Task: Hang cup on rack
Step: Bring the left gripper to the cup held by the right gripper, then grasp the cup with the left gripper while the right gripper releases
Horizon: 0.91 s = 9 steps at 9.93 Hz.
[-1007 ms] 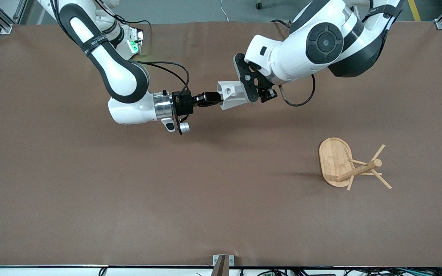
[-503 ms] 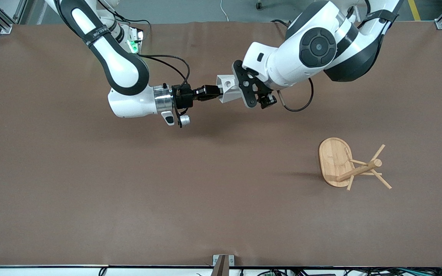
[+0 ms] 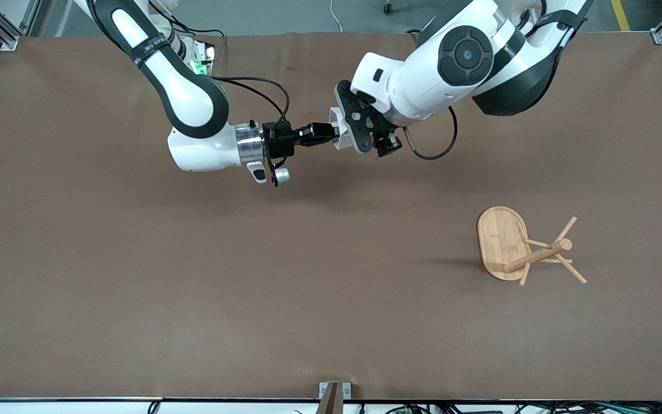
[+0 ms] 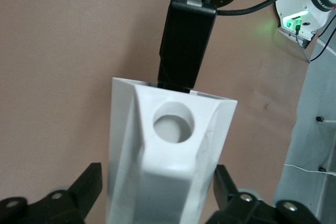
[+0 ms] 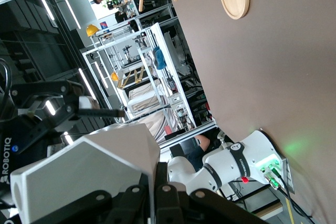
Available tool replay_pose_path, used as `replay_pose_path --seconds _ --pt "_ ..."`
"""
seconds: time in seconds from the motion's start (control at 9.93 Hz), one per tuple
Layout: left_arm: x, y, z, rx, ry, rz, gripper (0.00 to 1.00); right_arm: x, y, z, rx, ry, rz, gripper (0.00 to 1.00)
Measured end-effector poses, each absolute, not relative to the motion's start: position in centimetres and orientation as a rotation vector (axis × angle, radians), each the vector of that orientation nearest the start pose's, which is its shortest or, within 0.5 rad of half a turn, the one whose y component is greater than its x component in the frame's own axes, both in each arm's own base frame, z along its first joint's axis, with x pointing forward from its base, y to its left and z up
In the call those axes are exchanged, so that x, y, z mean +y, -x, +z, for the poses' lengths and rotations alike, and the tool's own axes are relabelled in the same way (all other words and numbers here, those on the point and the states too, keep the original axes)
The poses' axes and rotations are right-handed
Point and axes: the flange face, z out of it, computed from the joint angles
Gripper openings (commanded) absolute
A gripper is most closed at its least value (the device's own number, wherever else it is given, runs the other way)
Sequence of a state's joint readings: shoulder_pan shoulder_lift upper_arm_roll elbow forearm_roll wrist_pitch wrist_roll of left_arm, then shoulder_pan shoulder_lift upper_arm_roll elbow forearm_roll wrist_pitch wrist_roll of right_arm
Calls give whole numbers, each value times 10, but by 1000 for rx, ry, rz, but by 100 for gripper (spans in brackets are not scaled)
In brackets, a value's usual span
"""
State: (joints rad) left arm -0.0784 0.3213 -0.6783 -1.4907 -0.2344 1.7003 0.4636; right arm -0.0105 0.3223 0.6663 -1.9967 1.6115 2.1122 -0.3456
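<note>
**Cup in mid-air between both tools, rack untouched**

The cup (image 4: 126,145) hangs off the worktop (image 3: 193,287) in the upper middle of the front frame, lying sideways between the two arms. The right tool (image 3: 324,133) is clamped shut on the cup's rim wall, one finger inside the mouth. The left tool (image 4: 157,179) straddles the cup body at the base end; I cannot tell whether it grips or only brackets it.

The tab with its hole (image 4: 173,124) faces the left wrist camera and is unobstructed.

The rack (image 3: 529,247) stands on the worktop toward the left arm's end, lower in the front frame and well apart from the cup. Its pegs are bare.

Handling, as a guess:
- The cup looks light, rigid and hard-walled.
- Its smooth flat facets could slip, so it is best pinched across two opposite flats, low on the body.
- The tab should be kept free, since the peg goes through the hole.
- It would likely crack if dropped.
</note>
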Motion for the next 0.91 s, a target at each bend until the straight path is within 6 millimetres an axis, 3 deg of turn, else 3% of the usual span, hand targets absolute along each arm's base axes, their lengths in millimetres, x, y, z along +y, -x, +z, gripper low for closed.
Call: replay_pose_path --seconds 0.1,0.3,0.4,0.5,0.91 --pt "-411 -483 524 1957 2969 208 42 395 -469 366 150 1709 417 1" --pt "-410 -480 521 1962 2960 253 4 398 -464 364 147 1712 426 2" --pt "-410 -480 521 1962 2960 260 1 399 -464 364 147 1713 427 10" --pt "-409 -480 521 1961 2962 266 1 399 -463 364 149 1710 428 99" --pt "-381 -490 515 1819 3020 403 0 392 -473 376 155 1692 397 100"
